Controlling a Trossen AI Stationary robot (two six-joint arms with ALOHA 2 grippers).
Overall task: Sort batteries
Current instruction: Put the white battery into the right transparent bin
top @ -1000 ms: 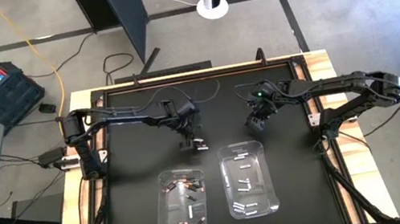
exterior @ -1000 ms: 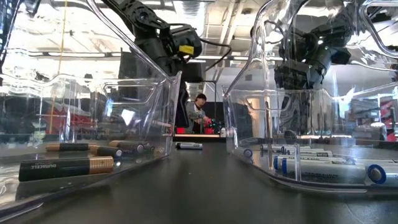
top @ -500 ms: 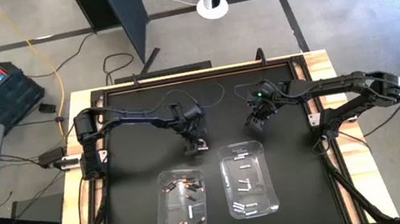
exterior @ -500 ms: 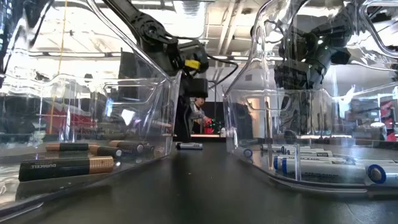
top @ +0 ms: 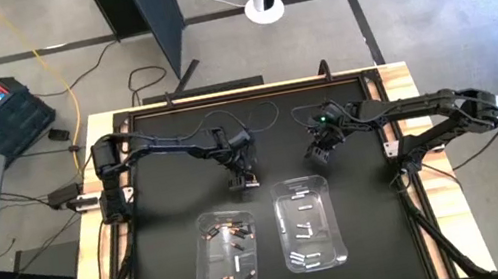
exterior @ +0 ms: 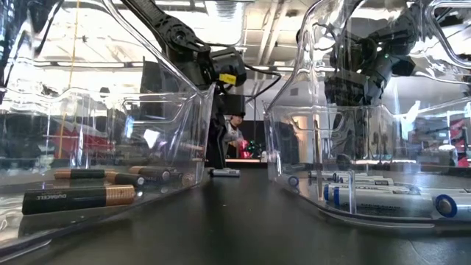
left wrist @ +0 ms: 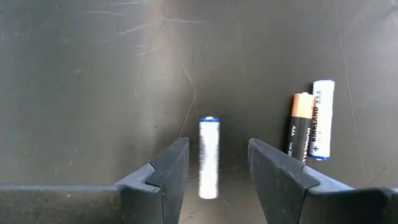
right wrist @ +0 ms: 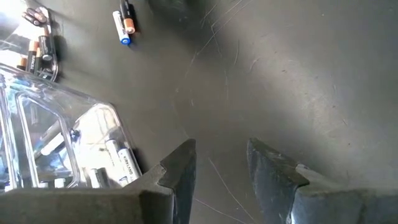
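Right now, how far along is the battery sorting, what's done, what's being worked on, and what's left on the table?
Done: white cells lie in the right clear plastic bin, and mostly dark copper-ended ones in the left clear plastic bin, which also holds one white one.

In hand: the left gripper is open around a loose white blue-tipped battery on the mat, not yet gripped.

Left: a black-and-copper battery and a white blue-ended one beside it. The right gripper waits open.
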